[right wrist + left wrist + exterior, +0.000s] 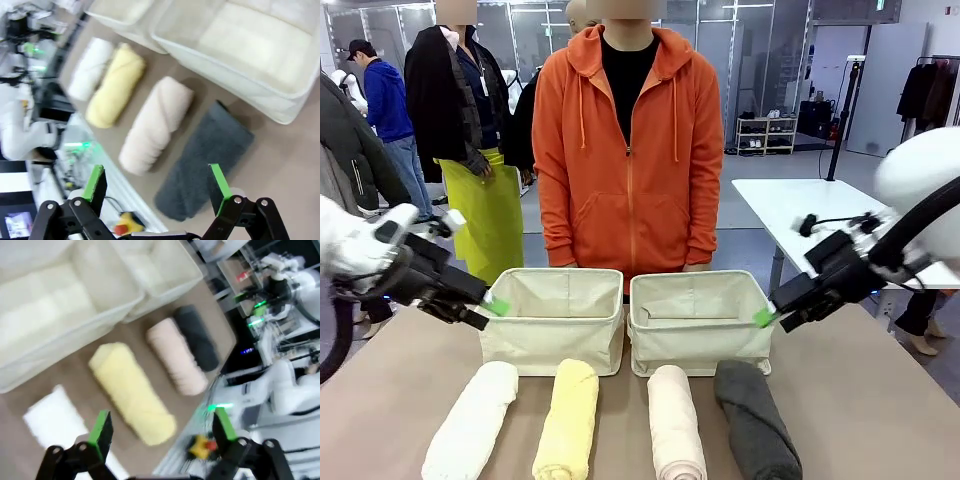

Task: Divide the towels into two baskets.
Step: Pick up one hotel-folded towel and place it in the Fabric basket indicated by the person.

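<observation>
Towels [675, 425] lie in a row on the desk [880, 400] at six o'clock of two empty baskets, the left basket [552, 345] and the right basket [700, 350], with a person [628, 170] standing at twelve o'clock. Both claws hang released and empty, the left claw [488, 313] at nine o'clock of its basket, the right claw [772, 320] at three o'clock of the other; sorting appears not yet begun. Next move likely calls for each claw to drop over its nearest roll, the white towel [472, 420] or the grey towel [756, 425], and close across the middle.

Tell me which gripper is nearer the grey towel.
Right. The right gripper hangs open well above the table, near the grey towel's far end; the left gripper is across the table, near the white towel.
</observation>
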Robot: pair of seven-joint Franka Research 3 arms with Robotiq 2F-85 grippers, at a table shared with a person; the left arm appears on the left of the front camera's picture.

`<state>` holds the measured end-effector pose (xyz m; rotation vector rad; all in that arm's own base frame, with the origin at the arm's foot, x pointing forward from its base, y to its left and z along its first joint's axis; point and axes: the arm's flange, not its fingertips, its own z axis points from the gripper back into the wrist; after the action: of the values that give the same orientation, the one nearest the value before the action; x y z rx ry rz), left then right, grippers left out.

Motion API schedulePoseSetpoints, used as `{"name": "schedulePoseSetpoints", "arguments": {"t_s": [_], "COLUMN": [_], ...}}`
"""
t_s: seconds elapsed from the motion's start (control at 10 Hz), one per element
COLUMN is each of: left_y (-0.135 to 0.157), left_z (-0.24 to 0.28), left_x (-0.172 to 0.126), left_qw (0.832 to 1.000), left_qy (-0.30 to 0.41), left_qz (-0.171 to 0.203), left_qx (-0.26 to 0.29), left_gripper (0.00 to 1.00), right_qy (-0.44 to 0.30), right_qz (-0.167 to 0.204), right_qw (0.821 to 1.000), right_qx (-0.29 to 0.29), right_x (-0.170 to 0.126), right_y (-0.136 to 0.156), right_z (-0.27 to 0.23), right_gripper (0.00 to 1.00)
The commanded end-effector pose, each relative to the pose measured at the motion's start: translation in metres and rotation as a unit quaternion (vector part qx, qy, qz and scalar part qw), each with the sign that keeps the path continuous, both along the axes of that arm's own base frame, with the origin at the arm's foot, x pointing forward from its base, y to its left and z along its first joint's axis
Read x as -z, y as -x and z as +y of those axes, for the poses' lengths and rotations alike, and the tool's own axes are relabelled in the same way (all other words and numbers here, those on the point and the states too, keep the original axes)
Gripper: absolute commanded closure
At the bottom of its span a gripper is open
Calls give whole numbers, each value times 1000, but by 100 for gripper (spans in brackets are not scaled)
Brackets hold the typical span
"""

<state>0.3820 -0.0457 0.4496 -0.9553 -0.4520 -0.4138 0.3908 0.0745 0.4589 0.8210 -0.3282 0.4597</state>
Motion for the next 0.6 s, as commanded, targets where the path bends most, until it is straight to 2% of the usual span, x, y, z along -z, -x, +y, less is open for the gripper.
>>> {"name": "schedulePoseSetpoints", "arguments": {"t_s": [0.0, 0.2, 0.3, 0.5], "left_y": [18, 50, 65, 114], "left_z": [56, 116, 146, 216], "left_x": [12, 4, 3, 5], "left_qw": [995, 989, 983, 957], "left_qy": [94, 112, 125, 130], "left_qz": [20, -2, -9, -23], "left_qx": [-33, -93, -138, -259], "left_gripper": [0, 0, 0, 0], "right_qy": [-99, -158, -190, -228], "right_qz": [59, 78, 82, 61], "right_qw": [992, 978, 964, 926], "right_qx": [47, 112, 166, 295], "right_x": [6, 2, 1, -1], "right_y": [-4, 12, 25, 77], "right_z": [-66, -143, -187, -276], "right_gripper": [0, 0, 0, 0]}}
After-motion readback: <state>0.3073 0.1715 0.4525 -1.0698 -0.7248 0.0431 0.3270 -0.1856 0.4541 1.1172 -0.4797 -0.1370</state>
